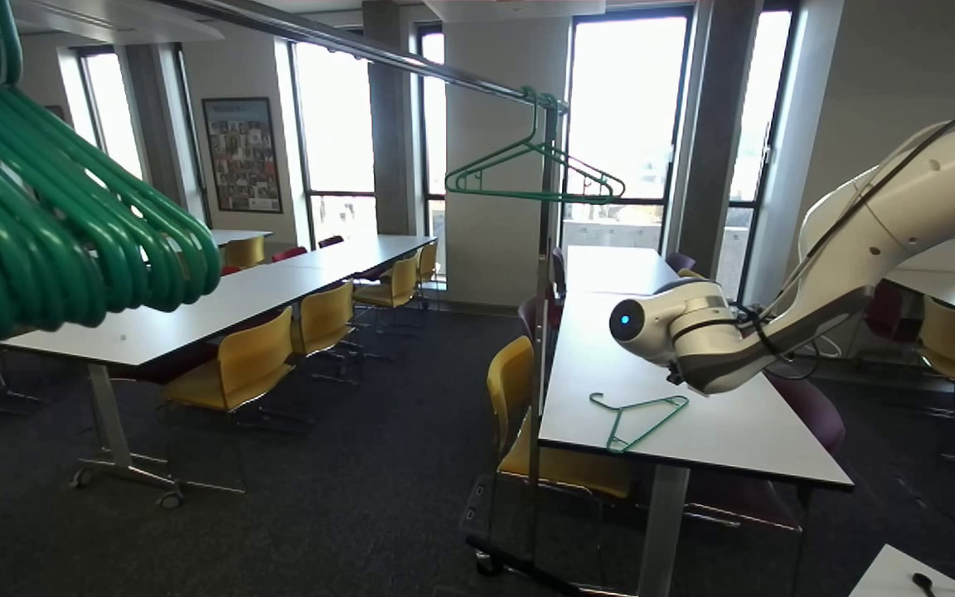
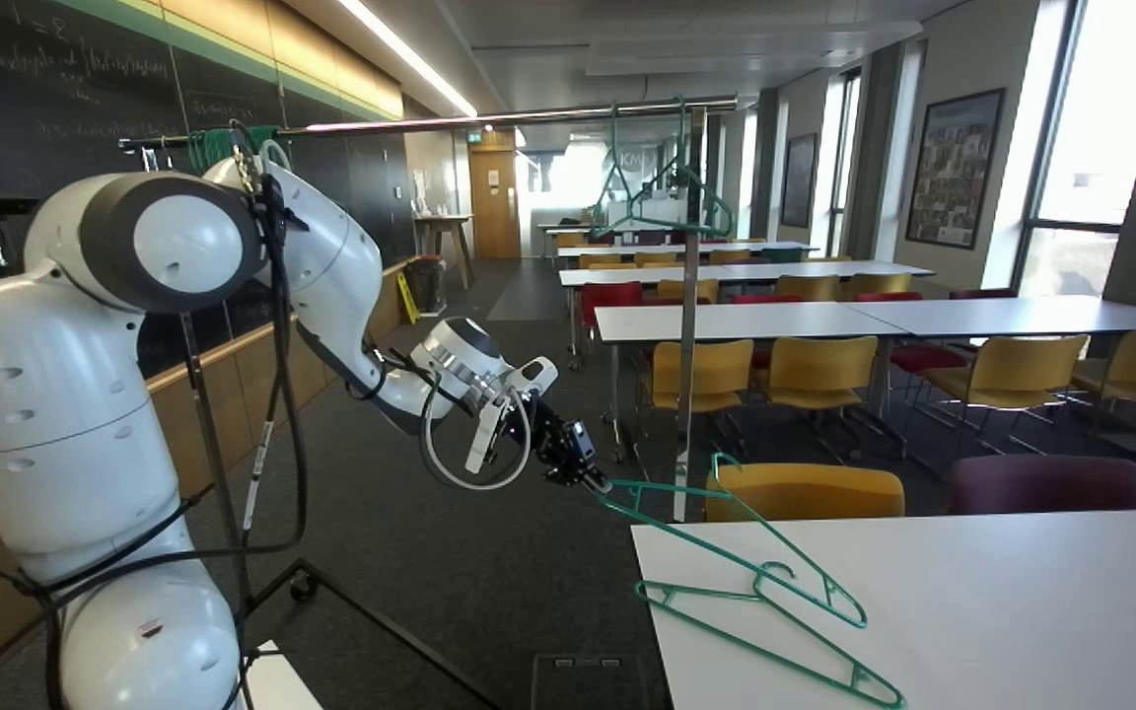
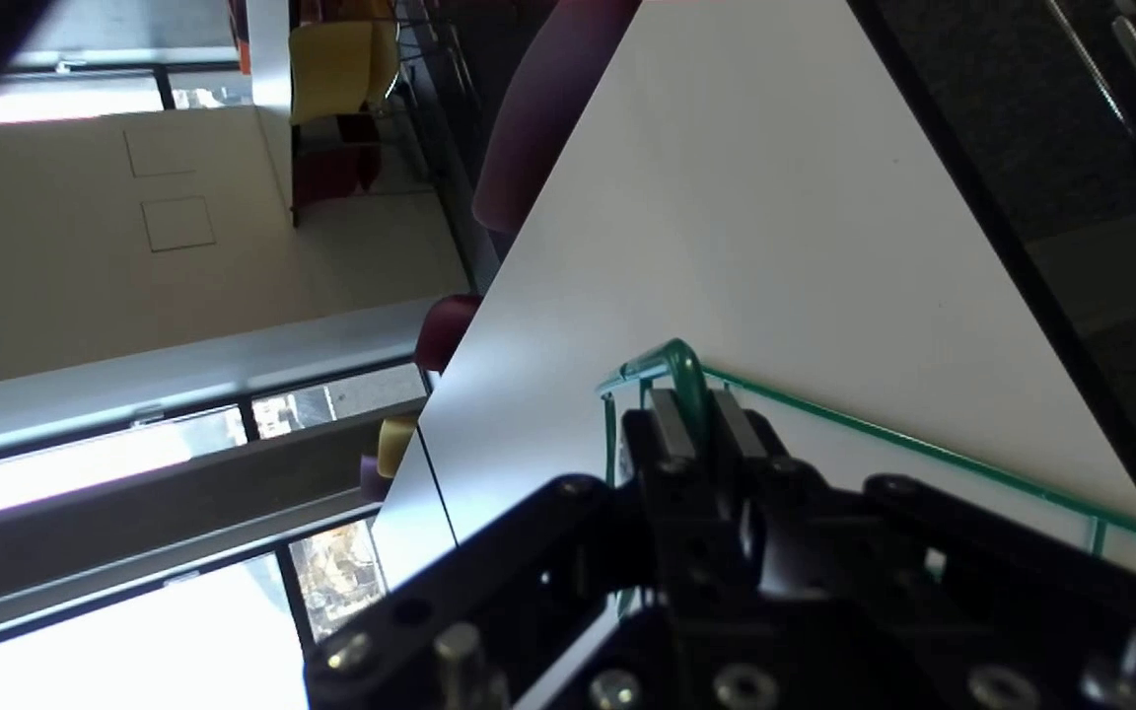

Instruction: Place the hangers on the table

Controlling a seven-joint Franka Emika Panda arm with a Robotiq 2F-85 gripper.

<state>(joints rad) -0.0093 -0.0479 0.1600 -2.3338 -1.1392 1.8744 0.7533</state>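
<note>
Lying on the table [image 1: 743, 423] in an exterior view: one hanger [image 1: 651, 426]. Hanging from the rail [image 1: 444, 71]: two hangers [image 1: 519, 196], plus a packed row [image 1: 71, 224] at far left. In an exterior view: held hanger [image 2: 696, 541], one corner pinched by the gripper [image 2: 601, 484], partly over the table, near the lying one. Wrist view: fingers [image 3: 671, 426] clasp the held hanger's bend.

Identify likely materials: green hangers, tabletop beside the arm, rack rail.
Hangers: likely plastic, glossy; smooth rounded bars with bright highlights.
Tabletop: perhaps laminate, satin; even white, soft sheen, core hidden.
Rail: probably metal, polished; silvery with streaked reflections.
</note>
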